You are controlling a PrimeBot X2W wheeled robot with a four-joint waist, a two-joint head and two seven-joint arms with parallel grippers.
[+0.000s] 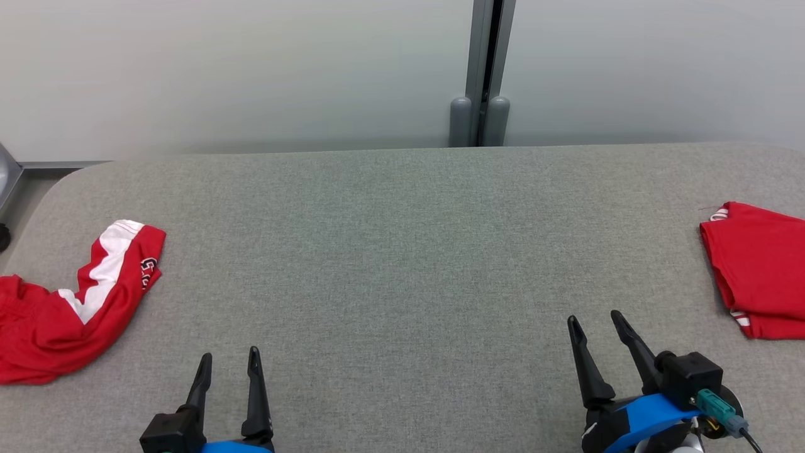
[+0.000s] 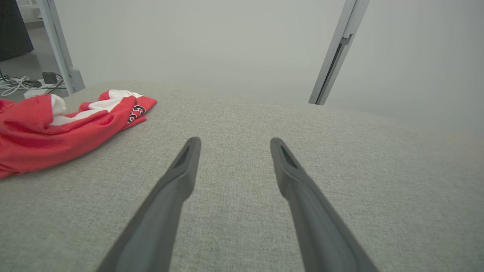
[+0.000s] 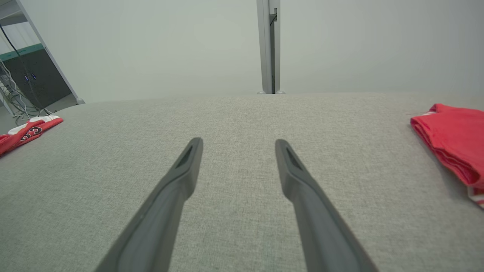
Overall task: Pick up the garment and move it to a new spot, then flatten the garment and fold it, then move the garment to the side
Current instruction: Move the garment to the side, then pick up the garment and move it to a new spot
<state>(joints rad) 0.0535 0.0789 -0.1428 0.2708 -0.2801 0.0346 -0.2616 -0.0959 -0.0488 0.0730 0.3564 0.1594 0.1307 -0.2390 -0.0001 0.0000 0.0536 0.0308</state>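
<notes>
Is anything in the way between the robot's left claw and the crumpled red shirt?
Nothing visible is. Just grey table lies between the open left gripper and the crumpled garment at the table's left edge.

Lab, pale partition panels (image 1: pixel 251 69), floor cables (image 2: pixel 13 84), grey padded worktable (image 1: pixel 402 251)

Matt woven grey cloth table (image 1: pixel 402 251); soft red-and-white fabric garment (image 1: pixel 69 302).
</notes>
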